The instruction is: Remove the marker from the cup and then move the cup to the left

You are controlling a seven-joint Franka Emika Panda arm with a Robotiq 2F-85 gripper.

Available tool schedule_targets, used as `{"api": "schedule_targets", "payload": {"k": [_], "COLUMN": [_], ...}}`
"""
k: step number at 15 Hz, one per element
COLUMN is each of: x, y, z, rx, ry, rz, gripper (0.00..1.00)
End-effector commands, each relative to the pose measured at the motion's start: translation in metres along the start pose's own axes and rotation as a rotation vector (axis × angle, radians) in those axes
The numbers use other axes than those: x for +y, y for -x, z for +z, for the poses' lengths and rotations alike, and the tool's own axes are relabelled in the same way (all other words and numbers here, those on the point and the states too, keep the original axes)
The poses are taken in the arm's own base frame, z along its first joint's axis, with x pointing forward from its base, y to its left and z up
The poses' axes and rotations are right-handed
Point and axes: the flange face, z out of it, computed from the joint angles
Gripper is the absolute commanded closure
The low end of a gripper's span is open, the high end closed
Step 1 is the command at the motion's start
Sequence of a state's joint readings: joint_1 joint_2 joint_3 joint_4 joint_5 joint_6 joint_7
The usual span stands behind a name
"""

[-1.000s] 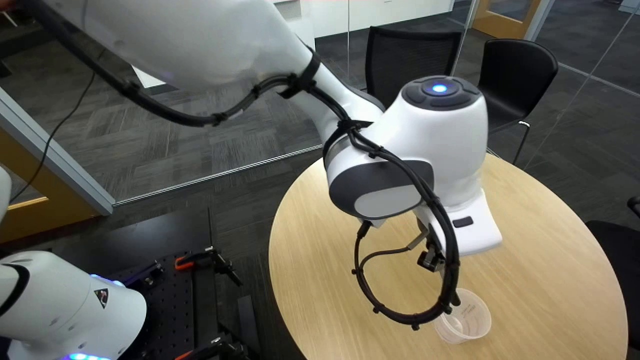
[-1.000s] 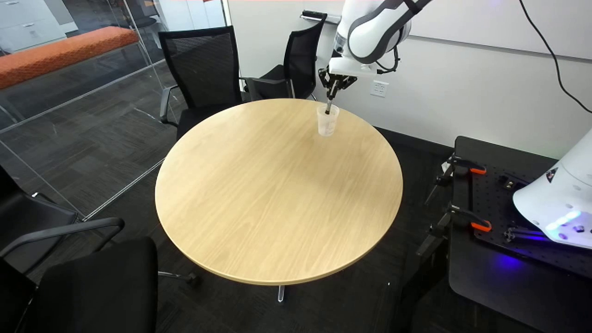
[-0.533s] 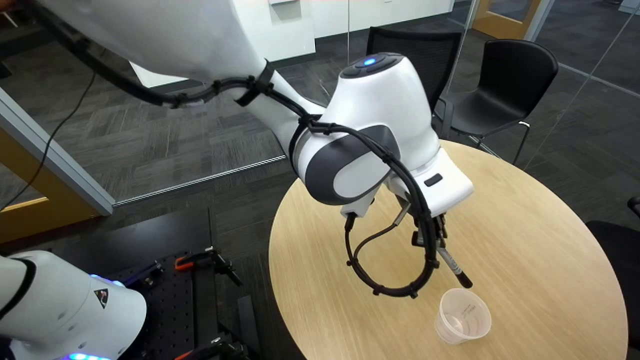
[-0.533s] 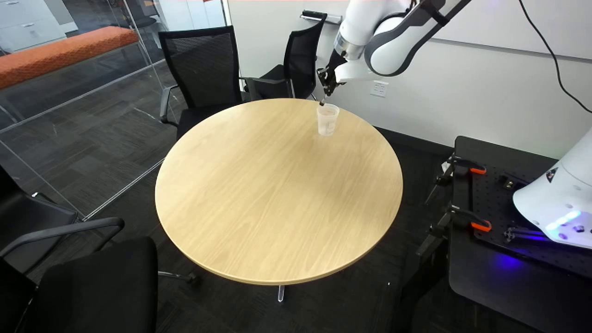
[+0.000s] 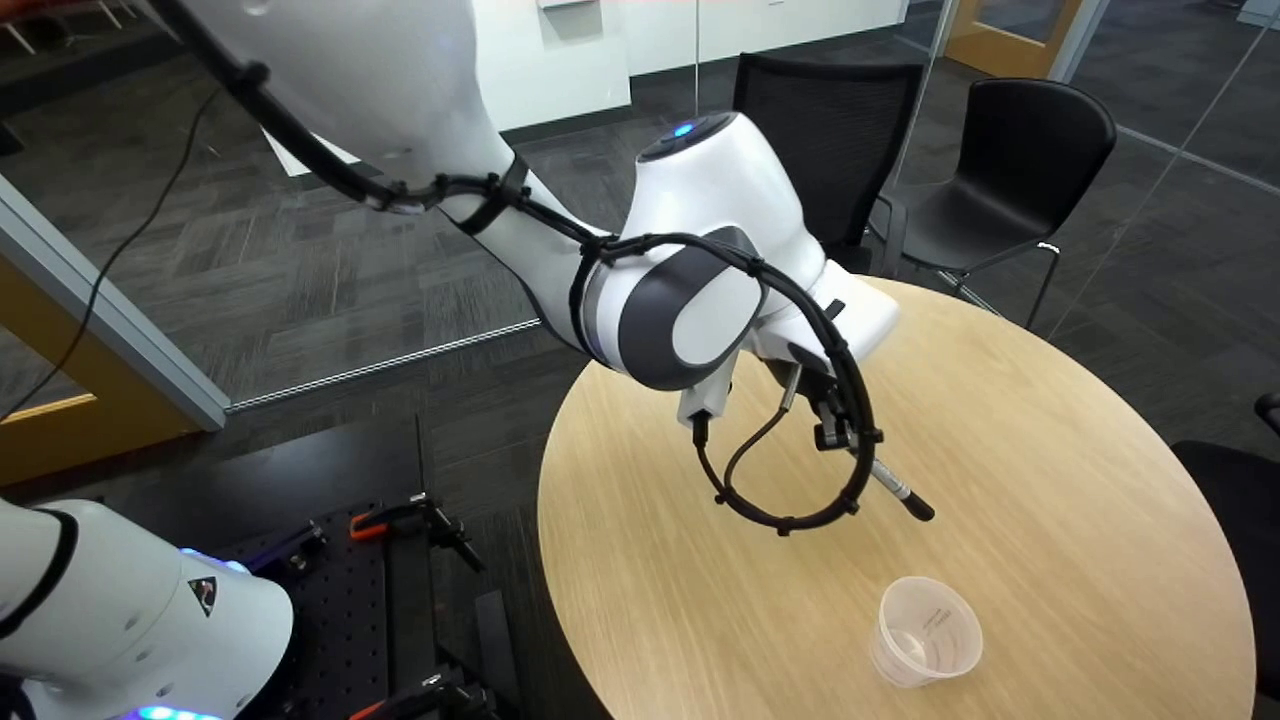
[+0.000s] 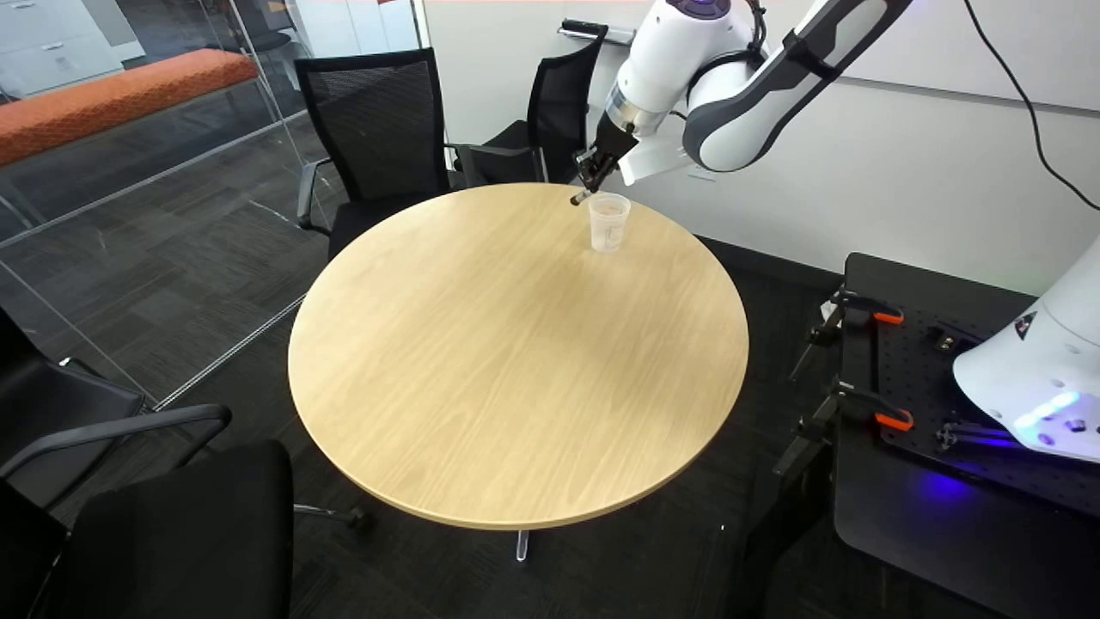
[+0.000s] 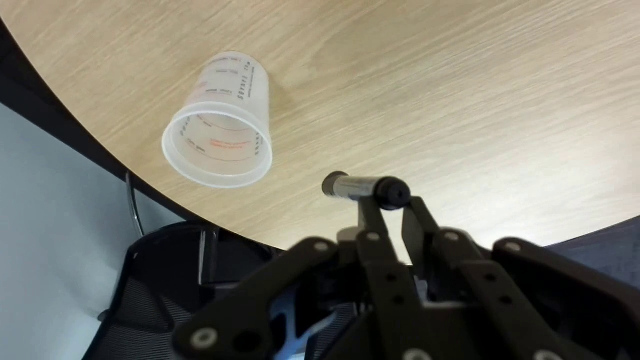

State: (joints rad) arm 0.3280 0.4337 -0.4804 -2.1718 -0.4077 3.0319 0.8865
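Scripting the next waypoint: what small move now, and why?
Probably lower the marker to the table, clear of the cup: the fingers hold it tilted, outside the cup and above the table, and they likely need freeing before handling the upright cup.

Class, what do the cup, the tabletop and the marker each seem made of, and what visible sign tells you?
Cup: likely thin plastic, frosted; printing shows through its translucent wall.
Tabletop: wood or wood-look laminate, soft sheen; fine grain streaks cross it.
Marker: probably plastic, with smooth black ends; its grey barrel might instead be metal.
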Motion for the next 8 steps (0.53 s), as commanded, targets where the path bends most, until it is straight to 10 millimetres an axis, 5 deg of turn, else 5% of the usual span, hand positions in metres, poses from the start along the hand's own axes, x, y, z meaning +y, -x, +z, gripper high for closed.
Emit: {"api": "schedule_targets", "payload": {"k": [1,8], "x": [-0.008,-0.019], "y": [0.009,0.031], "z": [0.015,0.067], "rx": [0.011,-0.058], "ry": [-0.036,-0.006], "rz": [-0.043,-0.075], "gripper": [0.96,0.96]}}
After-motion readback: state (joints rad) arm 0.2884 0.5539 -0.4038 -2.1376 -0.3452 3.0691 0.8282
